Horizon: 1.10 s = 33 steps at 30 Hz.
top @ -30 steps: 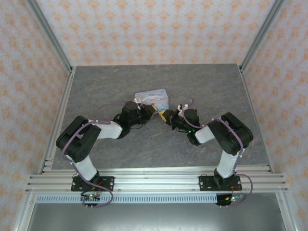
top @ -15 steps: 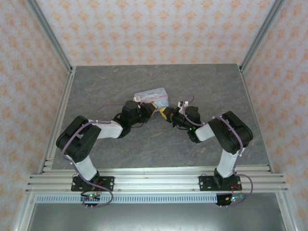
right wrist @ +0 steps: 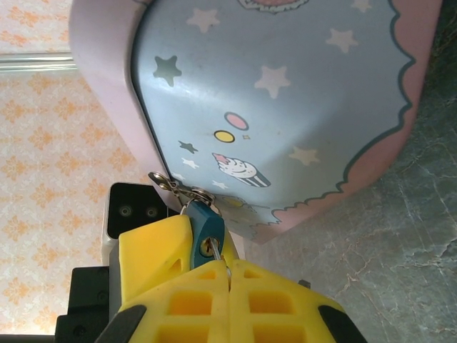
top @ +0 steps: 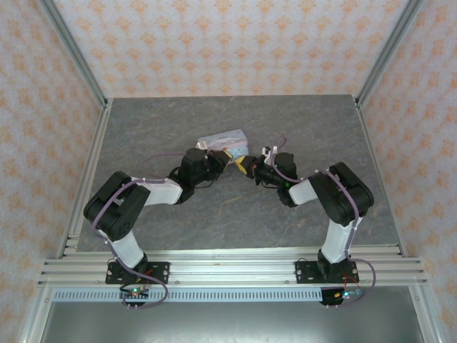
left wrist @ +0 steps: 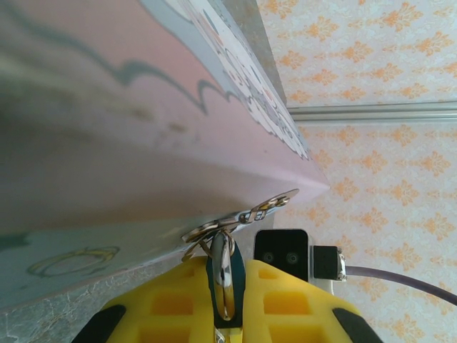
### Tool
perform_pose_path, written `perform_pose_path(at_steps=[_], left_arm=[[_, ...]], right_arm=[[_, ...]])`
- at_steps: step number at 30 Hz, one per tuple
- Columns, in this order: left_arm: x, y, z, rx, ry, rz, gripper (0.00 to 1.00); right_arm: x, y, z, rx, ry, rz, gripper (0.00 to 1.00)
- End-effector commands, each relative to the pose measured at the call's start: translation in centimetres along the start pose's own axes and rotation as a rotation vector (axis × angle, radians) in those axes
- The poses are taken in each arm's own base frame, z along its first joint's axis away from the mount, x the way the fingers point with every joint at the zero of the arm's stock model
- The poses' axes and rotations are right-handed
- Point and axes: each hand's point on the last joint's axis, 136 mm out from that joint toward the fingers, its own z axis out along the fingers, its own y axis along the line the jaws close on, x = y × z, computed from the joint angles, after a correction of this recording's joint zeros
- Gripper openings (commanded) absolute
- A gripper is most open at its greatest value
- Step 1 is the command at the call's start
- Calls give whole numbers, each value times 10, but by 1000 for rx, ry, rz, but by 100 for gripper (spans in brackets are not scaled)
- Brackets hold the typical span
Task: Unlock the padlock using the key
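Teal padlock (right wrist: pixel 206 227) hangs off the wire clasp (left wrist: pixel 246 216) on the side of the pale blue tin (right wrist: pixel 285 107), which sits mid-surface (right wrist: pixel 400 236); its keyhole faces the right wrist camera. Left claw (left wrist: pixel 226 286) is clenched on the padlock body, yellow pads either side, shackle end up toward the clasp. Right claw (right wrist: pixel 228 268) is clenched hard, with a thin metal sliver pinched between its pads, which I take for the key (right wrist: pixel 229 280). Its tip sits just beside and below the keyhole; whether it has entered, cannot tell. The two claws are nearly touching, tip to tip. Judgement: insertion or turning is the step in hand. Risks from here: the key is thin and held by little of its length, so any push off the keyhole's axis may pivot it in the pads or drop it. The padlock dangles on a loose clasp, so a twist could roll it in the left claw rather than turn the cylinder. A hard shove would drag the light tin across the surface. The pads, being so crowded, may foul each other on rotation.
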Motion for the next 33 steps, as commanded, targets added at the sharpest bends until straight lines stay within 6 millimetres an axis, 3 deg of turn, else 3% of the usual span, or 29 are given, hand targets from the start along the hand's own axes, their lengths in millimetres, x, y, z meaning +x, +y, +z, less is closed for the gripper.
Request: perform_pose_path(at_steps=[1,22,33], left_arm=[[45,-31,3,100,187,24,0],[52,-29,0,74,213,43,0],[51,-49,-3,155,207,-17,0]], right_arm=[[4,28,9,-62,52,-87,0],[-1,37,10,-29,128,-109,0],[-1,34,4,-74,83,-41,0]])
